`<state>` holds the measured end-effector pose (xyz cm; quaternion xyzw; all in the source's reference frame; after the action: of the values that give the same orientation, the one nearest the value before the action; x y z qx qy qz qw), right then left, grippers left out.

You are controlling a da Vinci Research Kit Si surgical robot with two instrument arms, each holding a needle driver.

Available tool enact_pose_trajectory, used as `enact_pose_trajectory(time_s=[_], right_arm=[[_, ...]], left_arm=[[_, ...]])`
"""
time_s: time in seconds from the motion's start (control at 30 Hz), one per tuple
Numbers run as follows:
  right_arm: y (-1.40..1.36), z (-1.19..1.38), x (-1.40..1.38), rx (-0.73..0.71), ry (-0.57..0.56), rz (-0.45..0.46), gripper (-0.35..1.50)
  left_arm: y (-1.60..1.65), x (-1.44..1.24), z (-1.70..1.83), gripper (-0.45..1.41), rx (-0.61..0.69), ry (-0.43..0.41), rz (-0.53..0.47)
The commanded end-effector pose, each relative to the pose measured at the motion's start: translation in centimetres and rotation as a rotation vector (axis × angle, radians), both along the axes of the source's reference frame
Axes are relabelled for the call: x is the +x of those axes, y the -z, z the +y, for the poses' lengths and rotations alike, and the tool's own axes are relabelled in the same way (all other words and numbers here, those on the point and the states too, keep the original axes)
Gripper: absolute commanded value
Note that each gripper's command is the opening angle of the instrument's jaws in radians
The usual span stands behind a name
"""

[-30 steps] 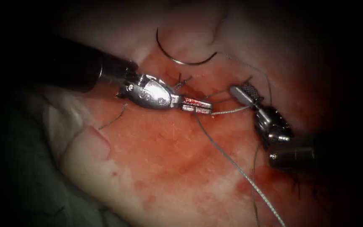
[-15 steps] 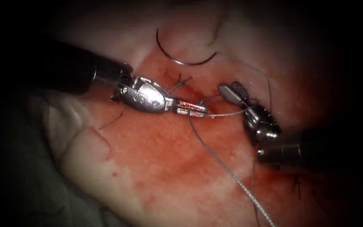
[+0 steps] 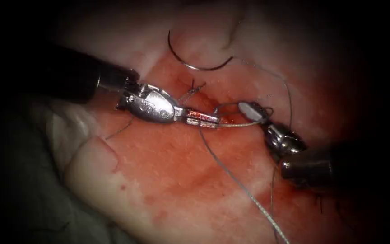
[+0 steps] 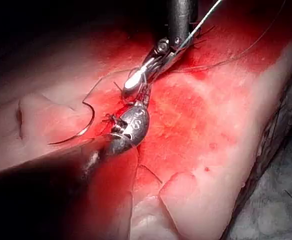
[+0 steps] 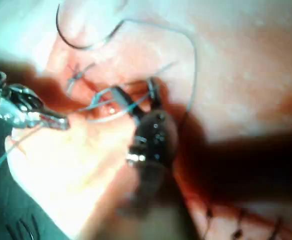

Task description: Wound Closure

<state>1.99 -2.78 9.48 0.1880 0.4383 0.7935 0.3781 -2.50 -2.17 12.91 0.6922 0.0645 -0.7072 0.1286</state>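
Thread [image 3: 240, 124] clamped in left tool [image 3: 201, 119] | right tool [image 3: 253, 110] jaws parted, thread looped around them (holding nothing) | needle [image 3: 195, 63] lies free on tissue [image 3: 159, 180] beyond both tools | risk: loop slipping off parted jaws.

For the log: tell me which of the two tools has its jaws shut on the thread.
The left arm's tool: its shut jaws clamp the thread beside the cut. The right arm's tool has open jaws, thread looped around them.
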Motion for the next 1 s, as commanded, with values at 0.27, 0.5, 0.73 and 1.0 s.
enact_pose_trajectory(time_s=[0.27, 0.5, 0.73, 1.0], right_arm=[[-0.06, -0.05, 0.07, 0.072, -0.072, 0.054, 1.05], [-0.15, 0.10, 0.23, 0.068, -0.100, 0.052, 1.08], [-0.22, 0.25, 0.36, 0.045, -0.121, 0.068, 1.05], [-0.15, 0.20, 0.31, 0.050, -0.086, 0.054, -0.35]], left_arm=[[-0.05, -0.04, -0.07, -0.45, 0.011, -0.003, 0.005], [-0.05, -0.03, -0.08, -0.45, 0.011, -0.004, 0.004], [-0.04, 0.02, -0.10, -0.45, 0.009, -0.004, 0.005], [-0.03, 0.09, -0.11, -0.45, 0.007, 0.000, 0.012]])
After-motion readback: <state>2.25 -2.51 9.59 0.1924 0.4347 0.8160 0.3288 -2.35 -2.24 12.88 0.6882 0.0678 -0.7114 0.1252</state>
